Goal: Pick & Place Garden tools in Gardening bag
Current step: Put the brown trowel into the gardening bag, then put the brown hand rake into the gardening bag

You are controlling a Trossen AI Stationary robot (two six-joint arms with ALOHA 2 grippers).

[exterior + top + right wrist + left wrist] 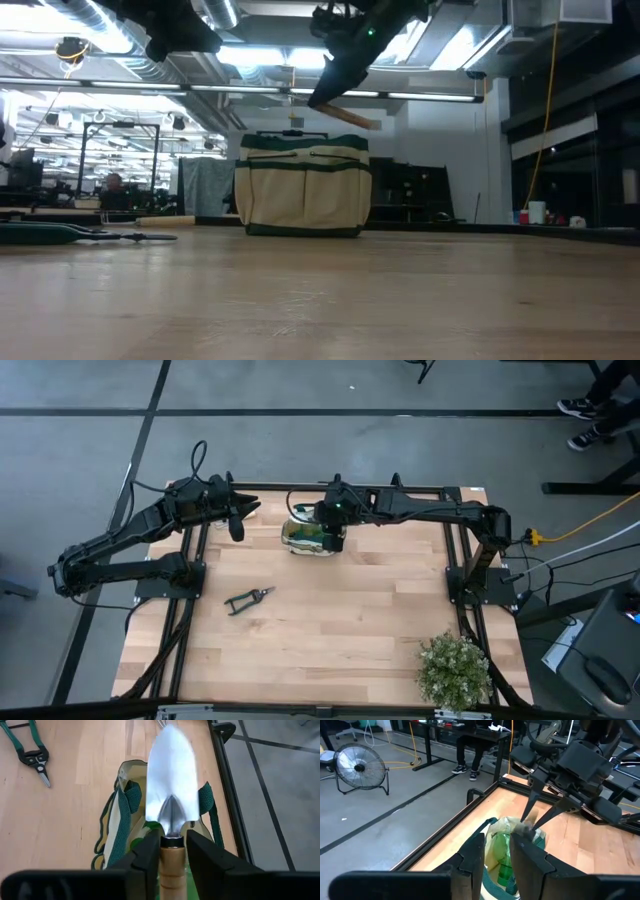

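While the right gripper [172, 851] pinches the trowel [171, 785] above the bag [310, 538], shears [248, 599] lie on the wooden table [330, 630]; left gripper [496, 852] slightly spread, empty.

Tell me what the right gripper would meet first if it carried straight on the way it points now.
Most likely the gardening bag. The right gripper, clamped on the trowel by its wooden handle, points down over the bag's open top, so the handle's end would enter first. Depth to the spray bottle inside is unclear.

Wooden table [330, 630] is carrying gardening bag [310, 537] upper centre, pruning shears [248, 600] left of centre, potted plant [456, 670] lower right.
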